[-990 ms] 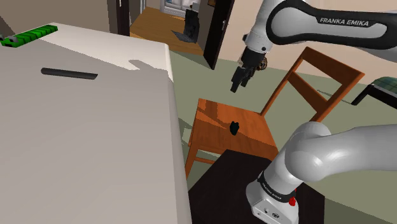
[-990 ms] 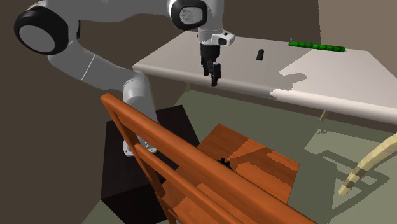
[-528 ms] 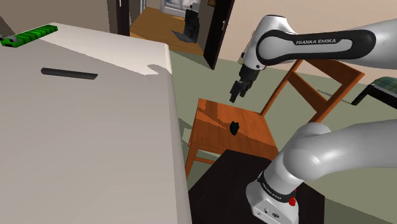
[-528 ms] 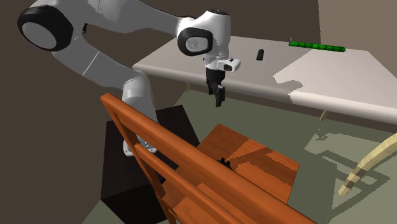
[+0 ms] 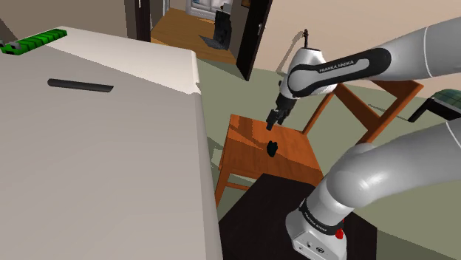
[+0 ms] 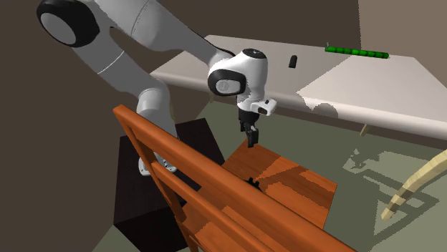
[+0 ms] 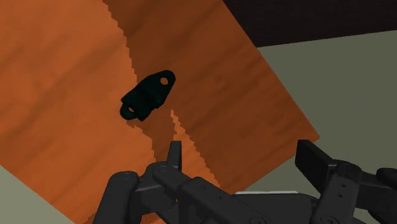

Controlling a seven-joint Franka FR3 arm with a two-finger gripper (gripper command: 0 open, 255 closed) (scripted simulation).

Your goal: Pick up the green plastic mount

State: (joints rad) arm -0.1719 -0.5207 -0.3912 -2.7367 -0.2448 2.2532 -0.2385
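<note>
Jaws: wide apart, empty, poised above the chair seat. Mount: very dark green, lying flat near the seat's middle, just beyond the jaws, untouched. Step: approach. Next, by judgement: centre over the mount, descend, close on it.

Counting now: 1 wood chair is standing here. 1 small dark mount is lying on it. 1 big pale table is showing, w/ 2 things sitting on it: 1 long green strip & 1 black stick. 1 robot arm is reaching out, w/ 1 black gripper & 2 fingers. 1 black box is sitting under the arm.
</note>
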